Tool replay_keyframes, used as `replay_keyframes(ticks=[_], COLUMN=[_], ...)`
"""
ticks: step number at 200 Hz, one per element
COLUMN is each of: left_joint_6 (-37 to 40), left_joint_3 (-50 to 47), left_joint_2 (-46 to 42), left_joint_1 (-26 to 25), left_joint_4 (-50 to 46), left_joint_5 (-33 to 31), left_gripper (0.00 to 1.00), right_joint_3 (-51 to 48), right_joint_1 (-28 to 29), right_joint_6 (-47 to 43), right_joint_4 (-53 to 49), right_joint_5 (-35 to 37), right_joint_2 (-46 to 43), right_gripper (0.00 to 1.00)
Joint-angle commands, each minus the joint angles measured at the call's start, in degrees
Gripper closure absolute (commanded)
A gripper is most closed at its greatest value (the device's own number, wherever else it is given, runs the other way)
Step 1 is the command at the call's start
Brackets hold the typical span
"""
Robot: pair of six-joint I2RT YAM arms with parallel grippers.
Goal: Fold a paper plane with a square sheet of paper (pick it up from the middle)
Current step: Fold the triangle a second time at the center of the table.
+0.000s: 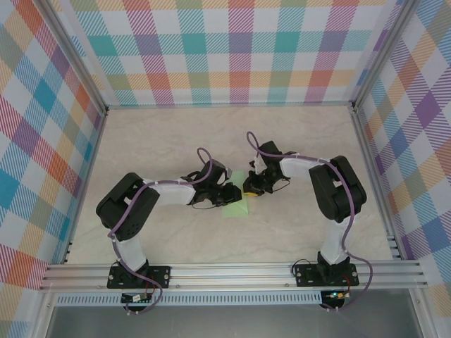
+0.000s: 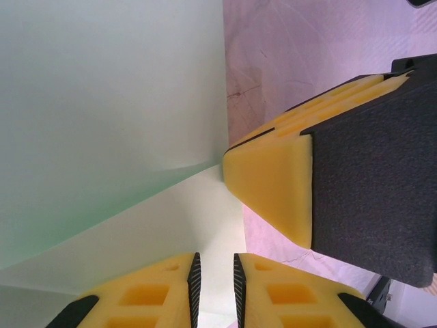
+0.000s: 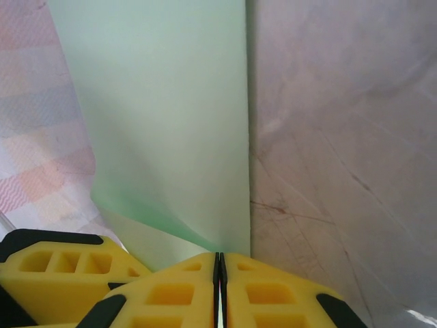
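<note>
Pale mint-green square sheet of paper [image 1: 236, 206] lies at the middle of the beige marbled counter [image 1: 176, 134], one part lifted in a fold with a crease running in from its edge. The yellow-fingered right gripper [image 3: 220, 273] has its jaws pressed together on that edge. The yellow-fingered left gripper [image 2: 215, 287], just beside it, has its jaws a little apart, with paper showing in the gap. Multicoloured plaid walls [image 1: 232, 49] surround the counter.
</note>
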Motion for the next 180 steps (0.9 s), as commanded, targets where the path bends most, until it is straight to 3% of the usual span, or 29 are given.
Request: replay_keyframes(ticks=[1,180], left_joint_6=[0.77,0.94], left_joint_3=[1.56,2.16], left_joint_2=[0.83,1.98], left_joint_1=[-0.13,-0.12], left_joint_4=[-0.72,-1.5], left_joint_5=[0.8,0.7], left_gripper=[0.78,0.78], right_joint_3=[1.58,1.25], right_joint_1=[0.33,0.33], right_joint_6=[-1.22,-1.16], right_joint_4=[-1.1,-1.3], right_joint_5=[0.47,1.71], right_joint_2=[0.95,1.01], right_gripper=[0.89,0.88])
